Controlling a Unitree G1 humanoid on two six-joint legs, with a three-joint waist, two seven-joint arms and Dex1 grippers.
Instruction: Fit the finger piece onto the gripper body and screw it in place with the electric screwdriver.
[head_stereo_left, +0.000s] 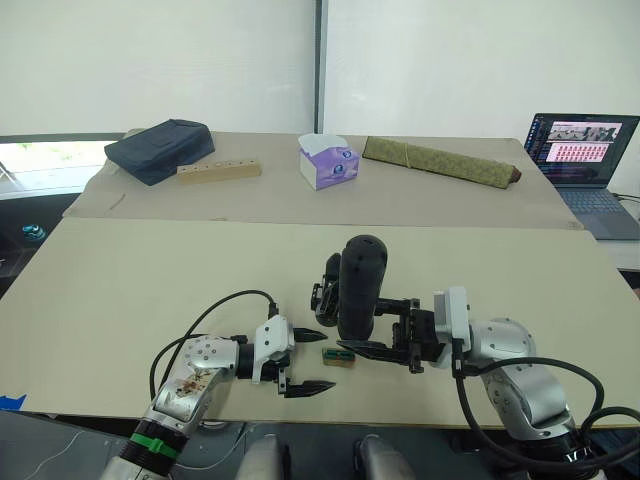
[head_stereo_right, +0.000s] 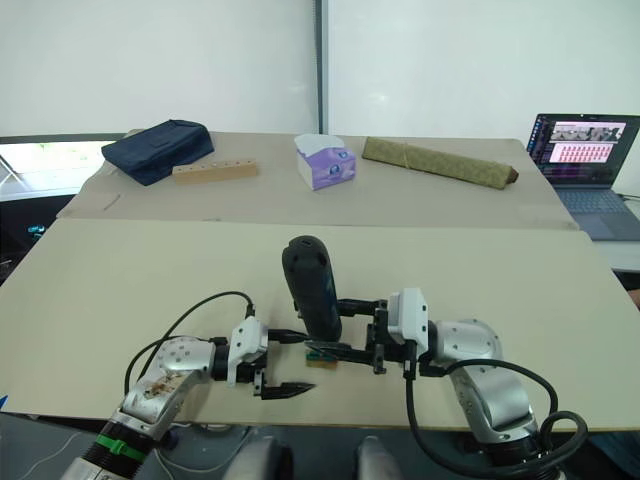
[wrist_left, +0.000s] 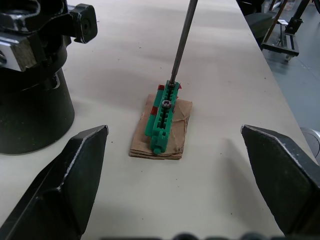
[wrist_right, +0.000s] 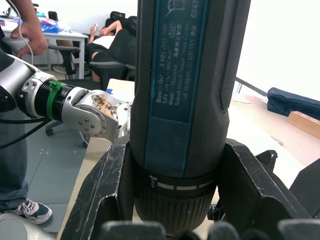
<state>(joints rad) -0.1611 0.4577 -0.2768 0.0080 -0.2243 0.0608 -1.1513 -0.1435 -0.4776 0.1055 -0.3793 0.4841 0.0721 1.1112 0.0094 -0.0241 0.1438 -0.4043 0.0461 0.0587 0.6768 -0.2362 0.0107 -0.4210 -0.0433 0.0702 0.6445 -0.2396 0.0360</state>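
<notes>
One thick matte-black electric screwdriver (head_stereo_right: 311, 289) clamped upright in right gripper (head_stereo_right: 355, 350), bit on screw in small green holder (wrist_left: 163, 116); left gripper (head_stereo_right: 283, 362) wide open, empty, beside holder; keep bit vertical, press lightly

Desk (head_stereo_left: 120, 290): pale beige top, with a second beige surface (head_stereo_left: 440, 200) adjoining at the far side.

On the near desk:
- gripper body (wrist_left: 30, 95), black, squat, standing just beside the cardboard;
- small brown cardboard piece (wrist_left: 172, 142), lying flat;
- green toothed strip (wrist_left: 161, 120) resting on the cardboard.

On the far surface, from left to right:
- dark blue pouch (head_stereo_left: 160, 150);
- wooden block with holes (head_stereo_left: 218, 171), touching the pouch;
- tissue box (head_stereo_left: 328, 160);
- olive rolled mat (head_stereo_left: 440, 162);
- open laptop (head_stereo_left: 585, 165), at the right edge.
</notes>
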